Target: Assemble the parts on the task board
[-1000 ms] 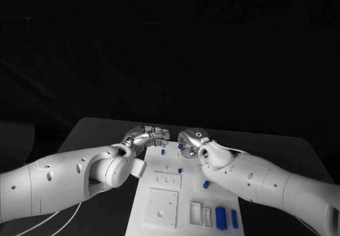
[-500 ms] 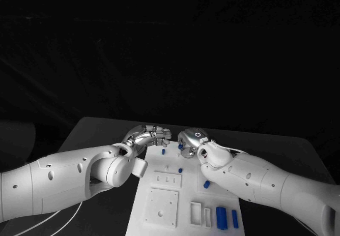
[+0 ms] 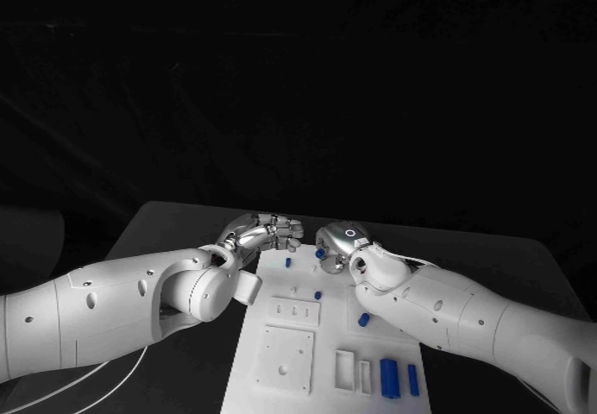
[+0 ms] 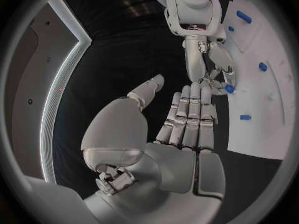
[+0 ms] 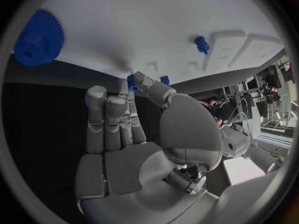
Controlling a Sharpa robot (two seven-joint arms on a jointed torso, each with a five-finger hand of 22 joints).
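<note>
The white task board point(image 3: 284, 345) lies lengthwise before me. My left hand point(image 3: 265, 233) hovers at its far left corner with fingers stretched out and the thumb apart, holding nothing point(image 4: 187, 119). My right hand point(image 3: 338, 247) is at the far edge beside it. Its thumb and a fingertip pinch a small blue part point(image 5: 132, 81) at the board's edge, which also shows at the fingertips from the left wrist point(image 4: 229, 88). A blue gear point(image 5: 39, 37) and a blue peg point(image 5: 201, 44) sit on the board.
More blue parts are on the board: one near the far edge point(image 3: 289, 261), two along the middle point(image 3: 317, 295) point(image 3: 363, 319), and two long ones point(image 3: 388, 378) near the front right. White raised blocks point(image 3: 295, 312) occupy the board's left half. Black table surrounds it.
My left hand has stayed at about the same height and its fingers are still stretched out. My right hand has stayed at the board's far edge.
</note>
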